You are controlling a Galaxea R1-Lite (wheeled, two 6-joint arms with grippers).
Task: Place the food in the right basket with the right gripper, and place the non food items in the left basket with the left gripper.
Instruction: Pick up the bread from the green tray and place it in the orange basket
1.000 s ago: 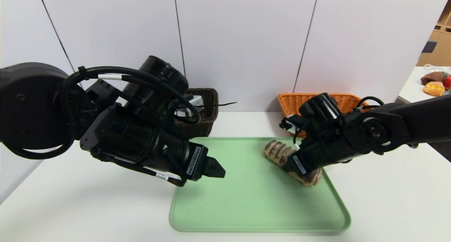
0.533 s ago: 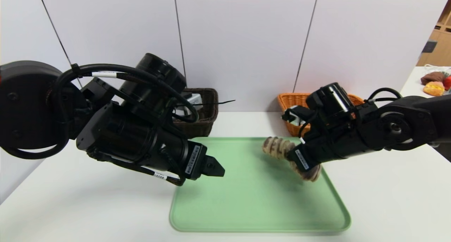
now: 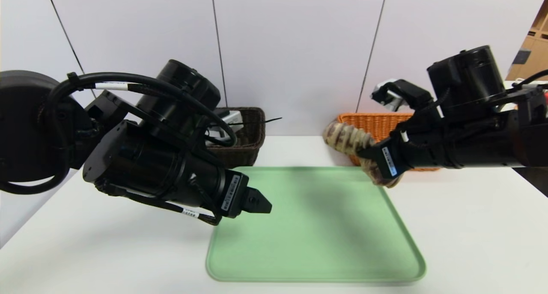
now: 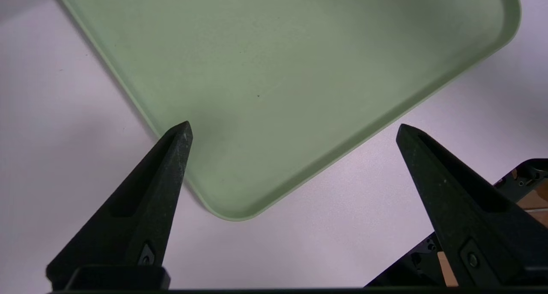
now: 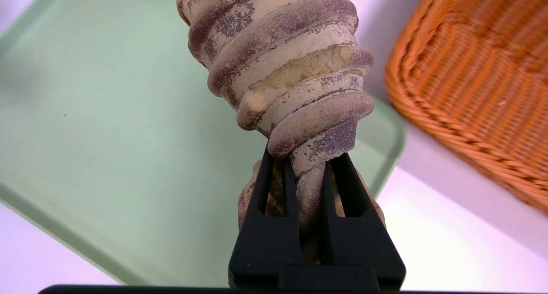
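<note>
Striped bread roll [image 5: 278,63] between right gripper's fingers [image 5: 265,225].

Green tray [image 3: 317,225] seen at lower centre of frame, laid flat on white table [image 3: 471,225]. White panels [image 3: 295,50] with dark seams seen across top; wooden shelving [image 3: 534,50] glimpsed at upper right edge.

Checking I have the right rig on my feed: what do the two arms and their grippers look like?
Both arms are glossy black with rounded cylindrical housings, black cables and white tags on them. The left gripper and right gripper are black too, each with two tapering fingers; a white barcode label sits just behind the fingers on each.
</note>
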